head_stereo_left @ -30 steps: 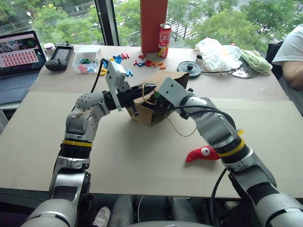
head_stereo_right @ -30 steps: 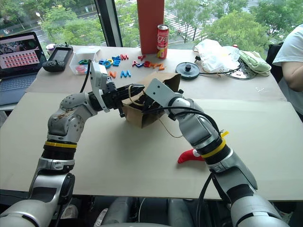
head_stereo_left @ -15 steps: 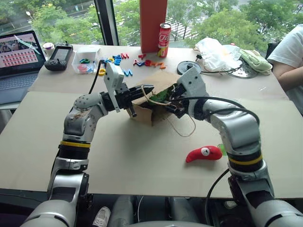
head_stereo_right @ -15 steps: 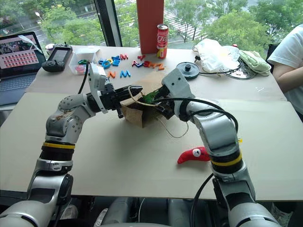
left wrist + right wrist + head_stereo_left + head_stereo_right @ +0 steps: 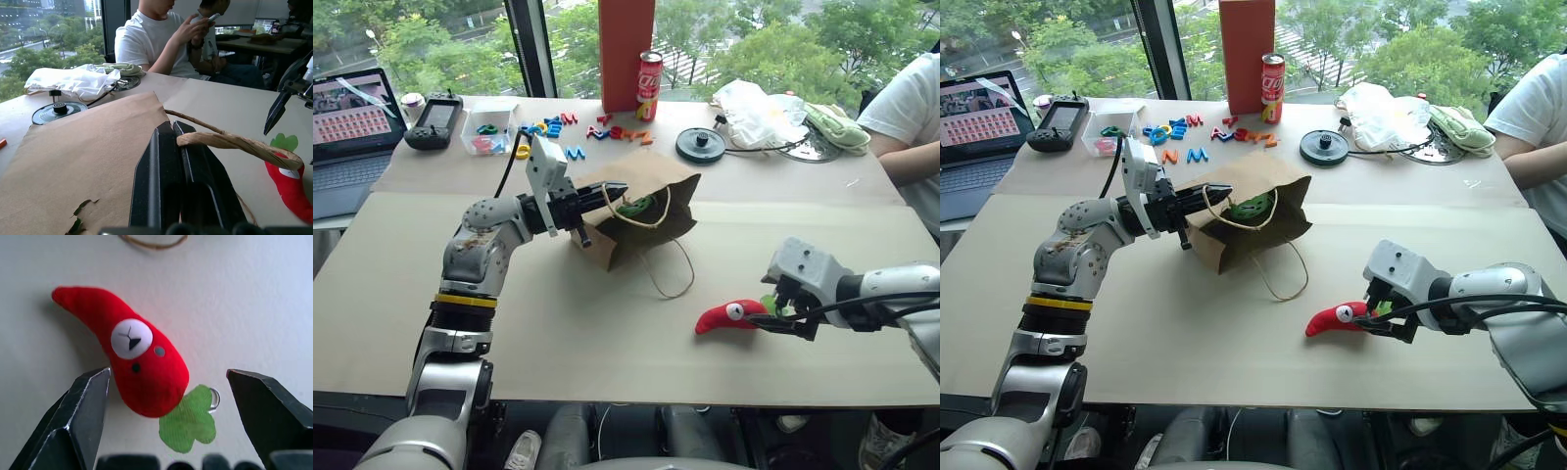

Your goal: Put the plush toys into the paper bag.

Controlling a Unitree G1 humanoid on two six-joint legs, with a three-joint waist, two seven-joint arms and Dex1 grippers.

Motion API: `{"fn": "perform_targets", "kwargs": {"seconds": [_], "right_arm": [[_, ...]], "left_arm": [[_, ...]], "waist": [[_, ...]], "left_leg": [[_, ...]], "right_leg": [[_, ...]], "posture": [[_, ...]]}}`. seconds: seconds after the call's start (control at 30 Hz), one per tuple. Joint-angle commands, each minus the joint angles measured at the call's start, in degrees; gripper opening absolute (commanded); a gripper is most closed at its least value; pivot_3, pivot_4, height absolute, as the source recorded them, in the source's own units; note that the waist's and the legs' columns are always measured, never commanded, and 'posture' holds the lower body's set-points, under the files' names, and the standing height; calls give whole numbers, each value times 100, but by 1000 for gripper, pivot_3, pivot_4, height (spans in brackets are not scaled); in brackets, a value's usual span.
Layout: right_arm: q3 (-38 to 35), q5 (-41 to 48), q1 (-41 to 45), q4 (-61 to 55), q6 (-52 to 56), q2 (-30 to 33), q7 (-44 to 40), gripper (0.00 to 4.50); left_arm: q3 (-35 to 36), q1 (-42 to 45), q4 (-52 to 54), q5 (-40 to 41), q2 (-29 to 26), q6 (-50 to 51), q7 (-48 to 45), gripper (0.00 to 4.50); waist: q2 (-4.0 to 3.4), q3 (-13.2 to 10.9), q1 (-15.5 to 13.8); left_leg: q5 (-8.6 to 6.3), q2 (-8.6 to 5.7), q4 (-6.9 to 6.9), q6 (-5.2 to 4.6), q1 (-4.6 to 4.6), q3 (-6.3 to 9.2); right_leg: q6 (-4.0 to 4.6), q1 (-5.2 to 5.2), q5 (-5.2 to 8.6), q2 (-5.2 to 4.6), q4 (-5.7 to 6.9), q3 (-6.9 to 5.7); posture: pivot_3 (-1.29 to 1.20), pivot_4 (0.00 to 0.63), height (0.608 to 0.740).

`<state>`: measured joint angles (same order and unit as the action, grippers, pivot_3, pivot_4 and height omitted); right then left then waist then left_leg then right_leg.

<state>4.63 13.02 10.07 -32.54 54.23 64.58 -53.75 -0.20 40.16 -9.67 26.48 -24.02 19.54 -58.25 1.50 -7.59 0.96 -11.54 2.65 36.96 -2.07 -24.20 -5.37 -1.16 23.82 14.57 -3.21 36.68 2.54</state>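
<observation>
— Where's the pepper toy from where you sit?

— I see the red pepper toy (image 5: 729,315) lying flat on the tan table covering (image 5: 558,323), nearer the robot than the paper bag and well apart from it. Its pointed tip faces the bag and its green stem (image 5: 188,422) faces my right gripper (image 5: 785,318).

— And that gripper?

— Its jaws stand wide apart. In the right wrist view the two black fingers (image 5: 73,421) flank the stem end of the toy, the stem in the gap between them, and I see no contact with either finger.

— The other toy?

— The green plush (image 5: 1252,207) sits inside the paper bag (image 5: 641,211), visible through its mouth. The bag lies tipped on its side, one loop handle (image 5: 671,274) trailing on the table.

— What's your left doing?

— The left gripper (image 5: 607,189) is clamped on the bag's other handle near the mouth. In the left wrist view its fingers (image 5: 183,181) are pressed together, with that handle (image 5: 234,144) held between them.

— Anything round about?

— Plastic letters (image 5: 563,122), a drinks can (image 5: 649,73) and a laptop (image 5: 352,127) lie behind the bag. A person's arm (image 5: 901,117) shows at the far right corner.
</observation>
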Motion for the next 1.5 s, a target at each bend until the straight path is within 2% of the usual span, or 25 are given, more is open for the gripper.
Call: {"fn": "perform_targets", "kwargs": {"seconds": [0.03,0.1,0.2,0.47,0.53,0.57,0.77,0.9,1.13,1.3,1.5], "right_arm": [[342,-346,-25,138,-373,119,94,4230],[477,-518,-56,281,-587,161,141,4230],[416,-443,26,391,-688,-75,197,3537],[410,-489,64,402,-780,-192,314,814],[398,-495,118,405,-760,-261,383,187],[314,-401,193,352,-707,-359,410,9],[-136,93,1059,-7,-477,-960,581,9],[555,-338,2052,286,-270,-1528,1069,9],[1919,-1358,3012,1105,-281,-2295,1672,9],[2364,-1757,3643,1683,-49,-3238,2093,9],[2495,-2017,4029,2121,-12,-3999,2405,9]], "left_arm": [[12,98,157,-48,-2,-141,-18,0],[20,89,162,-54,-4,-152,-20,0],[38,49,217,-55,-12,-148,-5,0],[47,27,250,-68,-21,-141,30,0],[46,31,244,-73,-21,-144,34,0],[45,47,229,-80,-18,-143,45,0],[99,173,160,-9,20,-36,129,0],[126,224,123,57,65,59,155,0],[98,268,151,59,93,117,133,0],[88,280,147,63,95,119,117,0],[60,245,179,46,124,128,116,0]], "waist": [[0,0,-11],[0,0,-25],[0,0,-36],[0,0,-38],[0,0,-35],[0,0,-35],[0,0,-18],[0,0,-29],[0,0,-49],[-1,0,-16],[-2,1,-18]], "left_leg": [[0,0,0,0,-1,1],[0,-2,0,0,-4,2],[0,-4,1,0,-8,1],[0,-4,1,0,-7,2],[0,-4,2,0,-7,2],[0,-4,2,0,-7,2],[0,-3,3,1,-7,2],[0,-2,3,1,-7,5],[1,-6,3,1,-23,-3],[1,-3,2,1,-25,-4],[1,-2,2,2,-25,-4]], "right_leg": [[0,0,0,0,1,-1],[-2,2,1,-1,-1,-1],[-5,2,3,-4,-4,-2],[-5,1,3,-3,-3,-3],[-5,1,3,-3,-3,-2],[-5,1,3,-3,-2,-2],[-5,3,3,-1,0,-1],[-4,3,3,-1,2,-5],[-4,21,2,-6,7,-5],[-3,26,2,-4,11,-5],[-2,26,1,-3,35,-8]], "posture": [[0,150,739],[0,150,739],[0,150,739],[0,150,739],[0,150,739],[0,150,739],[0,150,739],[0,150,739],[0,150,739],[0,150,739],[0,150,739]]}}
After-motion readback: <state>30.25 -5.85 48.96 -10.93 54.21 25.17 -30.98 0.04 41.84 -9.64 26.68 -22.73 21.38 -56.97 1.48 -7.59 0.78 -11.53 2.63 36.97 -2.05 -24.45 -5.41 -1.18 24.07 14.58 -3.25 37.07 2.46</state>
